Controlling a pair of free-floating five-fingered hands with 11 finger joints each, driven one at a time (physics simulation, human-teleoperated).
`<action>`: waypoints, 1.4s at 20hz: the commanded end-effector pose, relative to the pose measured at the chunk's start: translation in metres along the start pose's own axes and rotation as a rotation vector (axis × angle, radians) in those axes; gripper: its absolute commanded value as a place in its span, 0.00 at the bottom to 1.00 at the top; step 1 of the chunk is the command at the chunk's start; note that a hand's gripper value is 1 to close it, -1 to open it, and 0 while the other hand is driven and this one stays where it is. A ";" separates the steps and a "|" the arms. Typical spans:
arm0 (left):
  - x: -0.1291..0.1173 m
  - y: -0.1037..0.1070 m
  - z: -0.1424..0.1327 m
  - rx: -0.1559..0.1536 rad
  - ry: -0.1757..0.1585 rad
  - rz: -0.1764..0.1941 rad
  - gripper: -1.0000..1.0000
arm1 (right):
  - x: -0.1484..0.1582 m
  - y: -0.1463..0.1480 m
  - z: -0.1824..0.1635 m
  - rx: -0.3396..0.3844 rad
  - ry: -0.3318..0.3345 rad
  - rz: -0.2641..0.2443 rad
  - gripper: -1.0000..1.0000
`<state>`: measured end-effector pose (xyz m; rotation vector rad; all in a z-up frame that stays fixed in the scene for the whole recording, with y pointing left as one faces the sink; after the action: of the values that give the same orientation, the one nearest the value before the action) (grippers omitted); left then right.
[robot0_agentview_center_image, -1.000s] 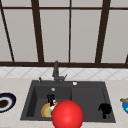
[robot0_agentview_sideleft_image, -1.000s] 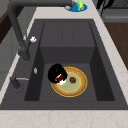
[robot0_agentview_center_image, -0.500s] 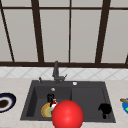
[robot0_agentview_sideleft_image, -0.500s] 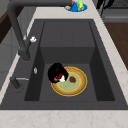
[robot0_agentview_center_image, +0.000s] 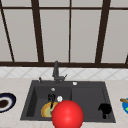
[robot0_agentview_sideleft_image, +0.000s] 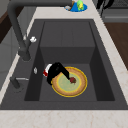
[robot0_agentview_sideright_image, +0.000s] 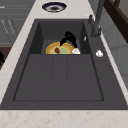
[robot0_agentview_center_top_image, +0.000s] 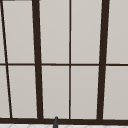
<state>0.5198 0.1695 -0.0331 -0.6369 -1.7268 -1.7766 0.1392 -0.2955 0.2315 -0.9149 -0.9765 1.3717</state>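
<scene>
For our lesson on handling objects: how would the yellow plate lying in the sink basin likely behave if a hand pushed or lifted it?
The yellow plate lies flat on the basin floor, so it would probably slide, not tip. It looks rigid and shallow, so its low rim may be hard to lift. The left hand reaches over it.

Pale marble-look counter (robot0_agentview_center_image: 15, 117) carries a dark sink (robot0_agentview_sideleft_image: 67, 37). Yellow-rimmed plate (robot0_agentview_sideleft_image: 81, 86) lies flat on the floor of the sink's deep basin, on the faucet (robot0_agentview_sideleft_image: 18, 37) side. Dark blue bowl (robot0_agentview_center_image: 6, 102) sits on the counter left of the sink; blue dish (robot0_agentview_sideleft_image: 78, 7) on the counter right of it.
</scene>
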 end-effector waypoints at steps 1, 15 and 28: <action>0.005 -0.004 -0.008 0.013 0.012 -0.048 0.00 | 0.000 0.000 0.000 0.000 0.000 0.000 0.50; 0.025 0.011 -0.066 0.019 0.017 -0.215 0.00 | 0.000 0.000 0.000 0.000 0.000 0.000 0.50; 0.014 0.007 -0.075 0.051 0.020 -0.392 0.00 | 0.000 0.000 0.000 0.000 0.000 0.000 0.50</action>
<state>0.5116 0.0975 -0.0136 -0.4058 -1.8960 -1.9523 0.1392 -0.2955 0.2315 -0.9149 -0.9765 1.3717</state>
